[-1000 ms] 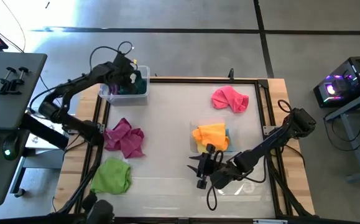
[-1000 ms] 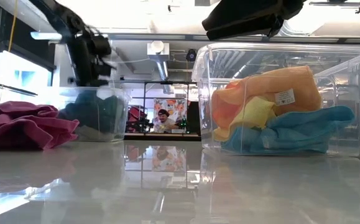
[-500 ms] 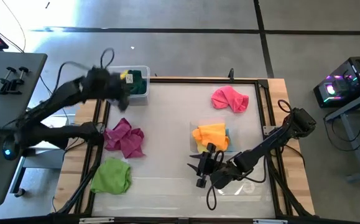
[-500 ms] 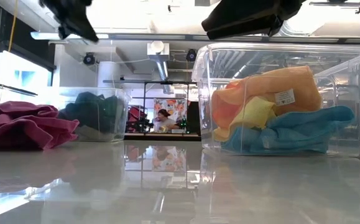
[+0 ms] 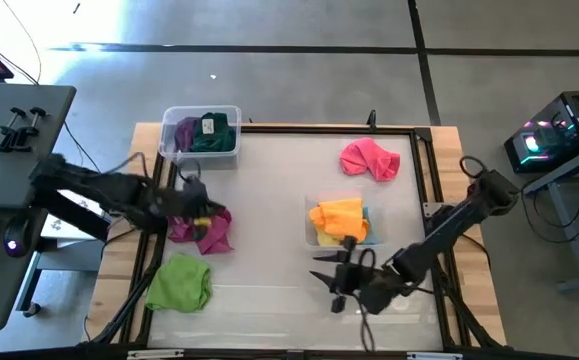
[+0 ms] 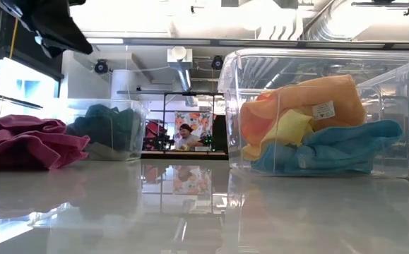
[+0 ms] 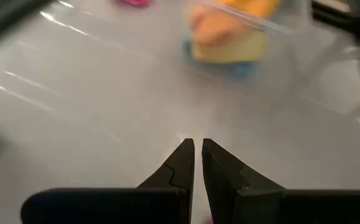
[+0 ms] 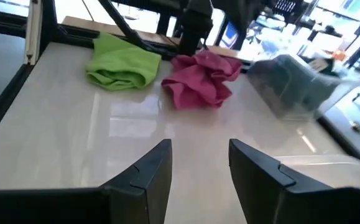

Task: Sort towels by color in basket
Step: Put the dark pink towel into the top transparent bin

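Observation:
A magenta towel (image 5: 207, 230) and a lime green towel (image 5: 181, 282) lie on the table at the left, and a pink towel (image 5: 370, 159) lies at the far right. A clear bin (image 5: 201, 132) at the far left corner holds dark green and purple towels. Another clear bin (image 5: 361, 238) in the middle holds orange (image 5: 339, 214), yellow and light blue towels. My left gripper (image 5: 201, 207) hovers shut and empty over the magenta towel's far edge. My right gripper (image 5: 327, 280) stands open and empty near the front edge, beside the middle bin.
A raised black frame (image 5: 431, 180) runs round the white table top. Bare table lies between the two bins and along the near edge. In the low view a person (image 6: 184, 134) shows in the room beyond the table.
My left gripper has swung from the far-left bin toward the near edge, turning as it went. It now hangs over the magenta towel and stays shut. My right gripper has risen a little, and its arm has left the top of the low view. No towel has moved.

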`<state>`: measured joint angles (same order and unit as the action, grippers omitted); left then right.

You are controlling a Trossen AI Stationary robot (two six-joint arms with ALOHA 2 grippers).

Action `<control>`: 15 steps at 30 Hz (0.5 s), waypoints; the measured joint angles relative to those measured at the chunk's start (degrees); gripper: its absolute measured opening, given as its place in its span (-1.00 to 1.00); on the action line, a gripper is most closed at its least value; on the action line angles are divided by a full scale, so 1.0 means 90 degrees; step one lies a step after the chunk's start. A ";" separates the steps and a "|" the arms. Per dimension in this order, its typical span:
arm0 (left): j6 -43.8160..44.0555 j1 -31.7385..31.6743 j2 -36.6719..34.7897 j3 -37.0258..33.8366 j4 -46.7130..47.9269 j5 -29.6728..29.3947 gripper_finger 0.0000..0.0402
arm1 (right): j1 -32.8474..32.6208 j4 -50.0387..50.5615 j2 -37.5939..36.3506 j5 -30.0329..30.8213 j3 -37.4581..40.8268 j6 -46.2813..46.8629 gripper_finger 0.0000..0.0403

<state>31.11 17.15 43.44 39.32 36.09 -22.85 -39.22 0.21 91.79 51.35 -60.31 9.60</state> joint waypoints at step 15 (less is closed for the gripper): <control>0.3040 0.1745 0.1821 -0.0042 0.1272 -0.0476 -0.90 | -0.0615 0.0753 -0.0236 0.0930 0.0029 0.0758 -0.24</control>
<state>58.46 32.86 59.83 38.94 47.54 -27.13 -44.75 6.99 89.67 59.72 -60.05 16.42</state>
